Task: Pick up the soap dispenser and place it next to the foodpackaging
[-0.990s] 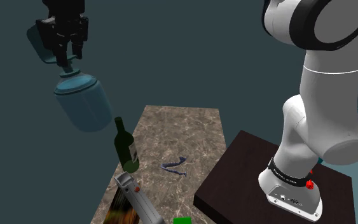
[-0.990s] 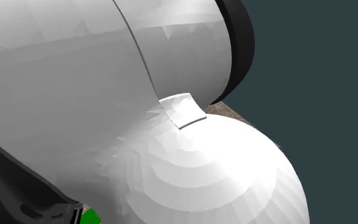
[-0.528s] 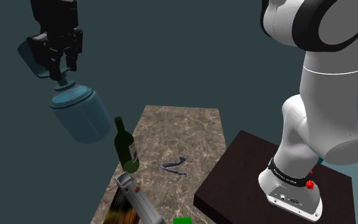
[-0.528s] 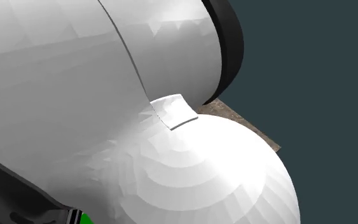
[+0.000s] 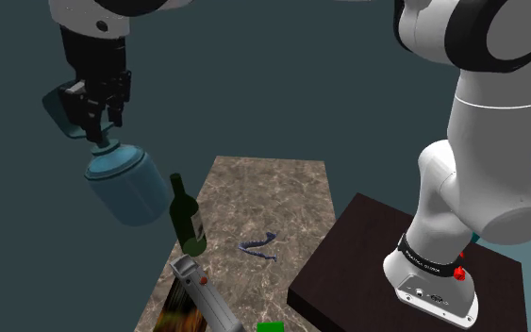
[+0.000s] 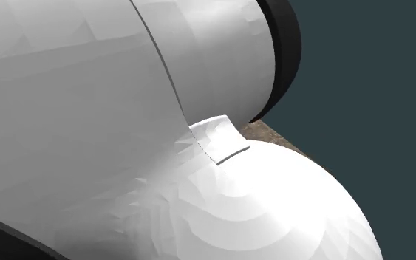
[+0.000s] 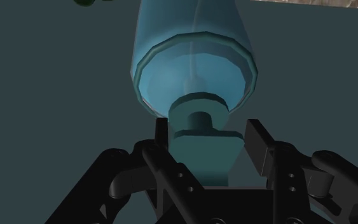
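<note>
The black gripper (image 5: 98,129) is hanging in the upper left of the shoulder view, and its jaws are squeezing the pump (image 7: 204,151) on top of the blue soap bottle (image 5: 124,187). In the wrist view both fingers are pressing on the sides of the pump, so the bottle is being held, not just sitting between them. The bottle is up in the air, out past the left edge of the table (image 5: 296,193), with nothing under it. It is hanging below the jaws and leaning, with its fat bottom pointing down and to the right, toward the table. A green wine bottle (image 5: 186,219) is standing on the table just to the right of it. At the lower left edge a colourful flat thing (image 5: 171,316) is peeking out beside a grey tool (image 5: 207,294); I am guessing this is the food pack. If so, the soap bottle is needing to go down and right, past the wine bottle without bumping it
</note>
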